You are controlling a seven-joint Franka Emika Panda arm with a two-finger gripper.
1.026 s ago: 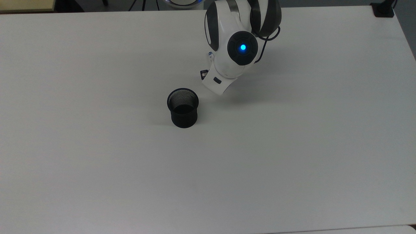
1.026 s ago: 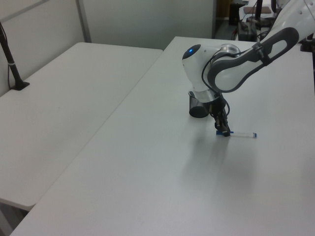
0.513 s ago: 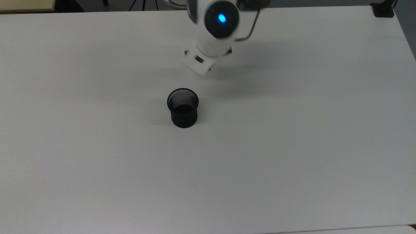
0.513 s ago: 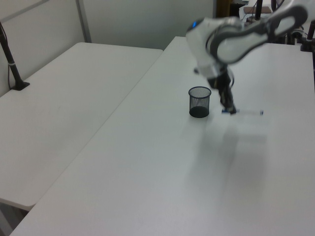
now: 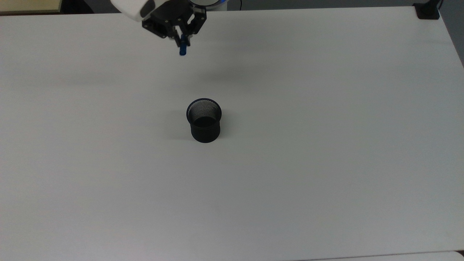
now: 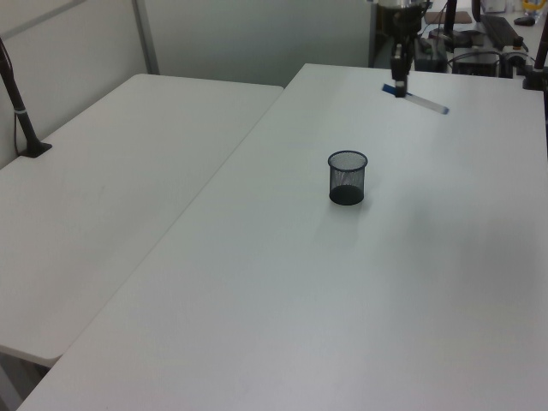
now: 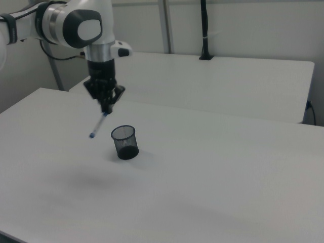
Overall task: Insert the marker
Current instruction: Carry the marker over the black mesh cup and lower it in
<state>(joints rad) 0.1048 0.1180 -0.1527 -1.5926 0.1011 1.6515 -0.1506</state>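
Note:
The marker [image 6: 424, 101] is white with a blue cap and is held high above the white table [image 5: 326, 145]. My gripper [image 5: 183, 39] is shut on its cap end, near the top view's upper edge, and the blue cap [image 5: 182, 49] sticks out below the fingers. The marker [image 7: 97, 125] slants down to the right view's left from the gripper [image 7: 106, 109]. The black mesh cup [image 5: 204, 121] stands upright and empty at mid-table. In the right view the marker's low tip hangs just left of and above the cup [image 7: 124, 142]. In the left view the gripper [image 6: 398, 84] is far behind the cup [image 6: 347, 177].
A black clamp [image 5: 427, 11] sits at the table's corner at the top view's upper right. A second white table [image 6: 111, 171] stands alongside, with a black pole [image 6: 17, 94] on it. Cables and devices [image 6: 479, 60] lie at the table's far end in the left view.
The marker lay on the table with my gripper on its cap end. It has been lifted high and carried towards the top view's upper left, away from the cup.

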